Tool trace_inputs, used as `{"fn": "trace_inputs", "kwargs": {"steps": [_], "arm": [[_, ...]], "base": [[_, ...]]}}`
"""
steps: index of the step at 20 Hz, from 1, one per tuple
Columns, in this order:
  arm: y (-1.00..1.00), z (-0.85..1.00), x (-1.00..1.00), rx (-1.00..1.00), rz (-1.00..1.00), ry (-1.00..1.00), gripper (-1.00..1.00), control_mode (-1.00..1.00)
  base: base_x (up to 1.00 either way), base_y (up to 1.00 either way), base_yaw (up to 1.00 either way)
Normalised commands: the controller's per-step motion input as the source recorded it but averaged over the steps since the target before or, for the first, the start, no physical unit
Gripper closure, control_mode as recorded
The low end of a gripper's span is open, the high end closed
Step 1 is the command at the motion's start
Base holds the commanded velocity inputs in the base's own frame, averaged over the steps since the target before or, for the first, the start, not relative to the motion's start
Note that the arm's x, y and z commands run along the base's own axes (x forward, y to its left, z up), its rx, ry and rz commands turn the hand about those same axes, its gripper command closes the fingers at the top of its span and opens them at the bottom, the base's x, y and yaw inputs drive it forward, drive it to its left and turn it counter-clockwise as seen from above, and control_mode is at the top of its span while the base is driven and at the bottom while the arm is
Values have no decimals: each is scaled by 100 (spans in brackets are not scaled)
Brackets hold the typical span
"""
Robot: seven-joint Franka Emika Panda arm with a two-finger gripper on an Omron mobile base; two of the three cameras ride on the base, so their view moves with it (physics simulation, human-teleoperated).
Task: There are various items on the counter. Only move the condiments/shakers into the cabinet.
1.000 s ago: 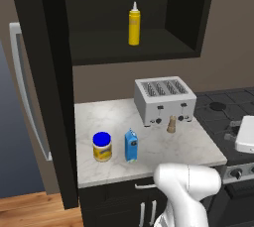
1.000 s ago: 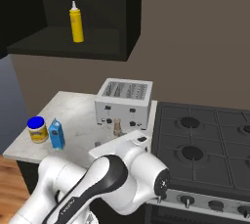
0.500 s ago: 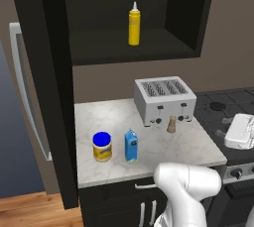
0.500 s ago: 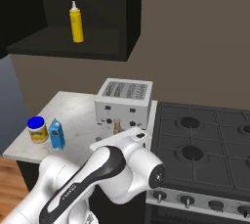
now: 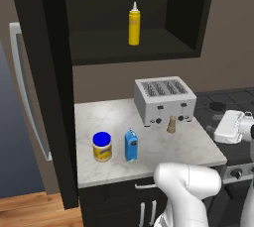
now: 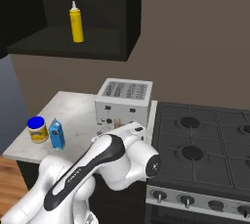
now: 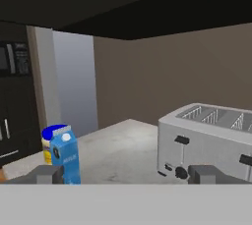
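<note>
Standing upright on the dark inner shelf of the cabinet (image 5: 44, 72), the yellow squeeze bottle (image 5: 134, 24) is showing its white nozzle in both base views, well above the counter (image 5: 163, 144). I am reading the gripper (image 7: 125, 175) from the hand view, where its two grey fingertips (image 7: 47, 174) are sitting far apart at the bottom of the picture, so the claw is standing wide with nothing between the tips. Those tips are pointing across the marble surface toward the toaster (image 7: 209, 138) on one side and the small blue carton (image 7: 65, 159) on the other.

On the counter, the blue-lidded jar (image 5: 102, 146) is resting near the front left, and the small blue carton is standing just beside it on the toaster side, apart from it. The small tan shaker (image 5: 171, 124) is standing upright just in front of the silver four-slot toaster, near its front face; from the right base view I am seeing only its top past the arm (image 6: 110, 162), so I cannot tell there whether it is touching the toaster. The toaster is sitting at the back of the counter, beside the black stove (image 6: 205, 145).

I am seeing the white hand body at the right edge of the left base view, over the stove side of the counter, though its fingers are too cropped there to judge
</note>
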Motion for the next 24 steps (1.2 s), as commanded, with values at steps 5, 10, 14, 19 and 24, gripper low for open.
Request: {"fn": "trace_inputs", "kwargs": {"steps": [5,10,14,19,24], "arm": [[16,-20,34,-1,0,0,-100,-100],[17,-3,21,0,0,16,-100,-100],[14,0,28,-2,-6,47,-100,-100],[0,0,16,0,-5,51,-100,-100],[4,-2,2,-4,0,9,-100,-100]], "base": [[0,0,0],[0,0,0],[0,0,0],[0,0,0],[0,0,0]]}}
